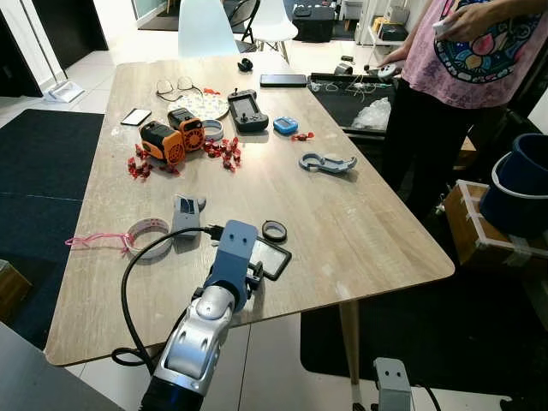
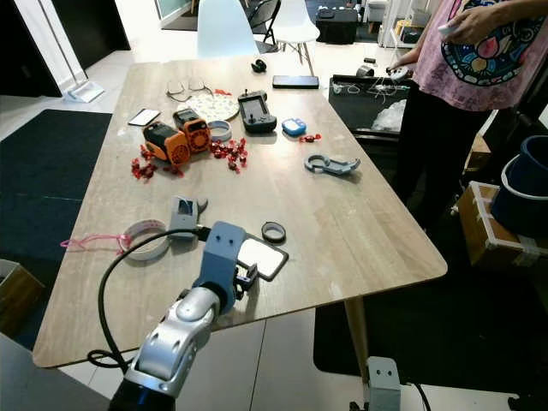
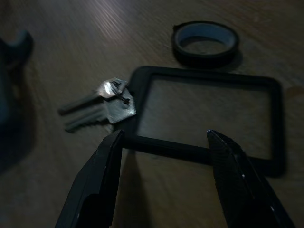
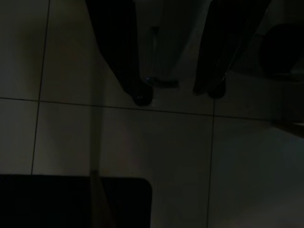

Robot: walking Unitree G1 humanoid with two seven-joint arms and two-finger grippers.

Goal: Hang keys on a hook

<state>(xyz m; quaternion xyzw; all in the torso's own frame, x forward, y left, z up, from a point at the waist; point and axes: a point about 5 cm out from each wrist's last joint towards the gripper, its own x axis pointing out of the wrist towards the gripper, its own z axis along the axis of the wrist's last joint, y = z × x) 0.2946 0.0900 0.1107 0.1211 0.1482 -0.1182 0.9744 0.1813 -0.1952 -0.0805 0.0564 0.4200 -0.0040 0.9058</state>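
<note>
Two silver keys point(image 3: 102, 107) lie flat on the wooden table point(image 1: 360, 231), touching the corner of a black-framed card holder point(image 3: 209, 118). My left gripper point(image 3: 165, 137) hovers open just above the near edge of that frame, and the keys lie slightly outside one finger point(image 3: 102, 175). From the head, my left arm point(image 1: 224, 282) reaches over the table's front edge and covers the keys; the card holder point(image 1: 274, 257) pokes out beside the wrist. A grey hook-shaped piece point(image 1: 327, 162) lies farther back on the right. My right gripper point(image 4: 175, 94) hangs open over the tiled floor.
A black tape ring point(image 1: 274, 230) lies just beyond the card holder. A white tape roll point(image 1: 150, 235) with pink string and a grey block point(image 1: 184, 212) lie to the left. Orange gadgets point(image 1: 171, 135), red bits and a controller point(image 1: 247, 110) crowd the far half. A person point(image 1: 471, 68) stands at the right.
</note>
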